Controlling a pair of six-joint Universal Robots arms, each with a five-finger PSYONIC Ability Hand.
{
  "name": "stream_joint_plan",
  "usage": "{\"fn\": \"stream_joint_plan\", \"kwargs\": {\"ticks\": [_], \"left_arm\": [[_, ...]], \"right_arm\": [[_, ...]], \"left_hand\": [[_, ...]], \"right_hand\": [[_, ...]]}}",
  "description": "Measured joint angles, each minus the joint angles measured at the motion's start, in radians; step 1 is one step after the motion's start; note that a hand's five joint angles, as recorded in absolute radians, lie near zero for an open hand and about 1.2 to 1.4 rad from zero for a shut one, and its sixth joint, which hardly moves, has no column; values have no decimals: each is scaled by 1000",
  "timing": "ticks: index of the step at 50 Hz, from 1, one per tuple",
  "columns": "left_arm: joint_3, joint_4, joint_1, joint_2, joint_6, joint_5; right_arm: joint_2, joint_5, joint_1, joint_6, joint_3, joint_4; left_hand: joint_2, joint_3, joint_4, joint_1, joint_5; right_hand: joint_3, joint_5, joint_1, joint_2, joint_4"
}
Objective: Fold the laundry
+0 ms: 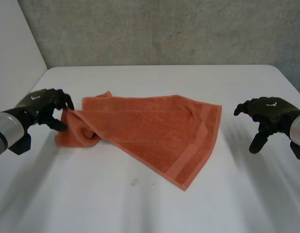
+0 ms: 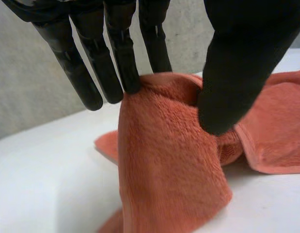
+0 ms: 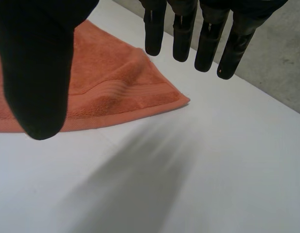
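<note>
Towel (image 1: 150,128) long axis runs 10-to-4 o'clock. Our left hand (image 1: 45,104) pinches its 9 o'clock corner; our right hand (image 1: 266,114) hangs at 3 o'clock, fingers apart, off it.

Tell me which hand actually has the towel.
The left hand: its fingers and thumb pinch the bunched end of the orange towel. The right hand is open above the table beside the towel's other end, touching nothing.
</note>
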Motion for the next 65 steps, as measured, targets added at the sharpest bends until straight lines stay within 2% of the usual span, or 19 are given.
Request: {"fn": "stream_joint_plan", "kwargs": {"ticks": [4, 7, 9, 10, 12, 24, 34, 46, 52, 53, 54, 56, 57, 58, 65], "left_arm": [[8, -5, 4, -29, -9, 16], [11, -6, 5, -36, -8, 15], [15, -5, 6, -36, -6, 13], [17, -3, 7, -35, -5, 11], [22, 0, 13, -31, -4, 8], [33, 4, 90, -39, -5, 10], [25, -5, 161, -112, -6, 19], [26, -50, 143, -239, -9, 21], [34, -53, 105, -277, -12, 21], [35, -53, 96, -283, -13, 20], [37, -49, 87, -287, -14, 20], [40, -39, 75, -291, -17, 18], [41, -32, 70, -290, -19, 16], [43, -14, 63, -287, -24, 13], [35, 94, 43, -231, -62, -21]], "right_arm": [[1, 1, 15, 5, 34, -35], [2, 2, 27, 11, 46, -49], [4, 3, 41, 23, 57, -60], [4, 3, 49, 30, 61, -63], [5, 3, 60, 44, 66, -68], [6, 5, 99, 93, 110, -128], [11, 8, 103, 91, 144, -156], [13, 8, 130, 92, 163, -159], [13, 8, 148, 104, 176, -169], [13, 8, 153, 111, 179, -171], [12, 9, 161, 123, 185, -176], [11, 9, 170, 136, 190, -179], [10, 9, 175, 145, 193, -181], [9, 9, 183, 161, 200, -183], [6, 7, 229, 272, 250, -224]], "left_hand": [[143, 150, 150, 128, 150], [109, 126, 124, 91, 132], [-64, -51, -37, -96, -22], [-225, -200, -208, -282, -198], [-320, -302, -314, -364, -310], [-364, -345, -361, -372, -358], [-456, -437, -446, -454, -444], [-454, -435, -443, -454, -441], [-369, -357, -359, -382, -350], [-276, -269, -268, -283, -261], [-79, -67, -86, -71, -85], [180, 188, 192, 232, 191], [180, 188, 192, 232, 191], [351, 359, 363, 318, 341], [405, 410, 412, 318, 347]], "right_hand": [[0, 0, 0, 0, 0], [0, 0, 0, 0, 0], [0, 0, 0, 0, 0], [0, 0, 0, 0, 0], [0, 0, 0, 0, 0], [0, 0, 0, 0, 0], [0, 0, 0, 0, 0], [0, 0, 0, 0, 0], [0, 0, 0, 0, 0], [0, 0, 0, 0, 0], [0, 0, 0, 0, 0], [0, 0, 0, 0, 0], [0, 0, 0, 0, 0], [0, 0, 0, 0, 0], [0, 0, 0, 0, 0]]}}
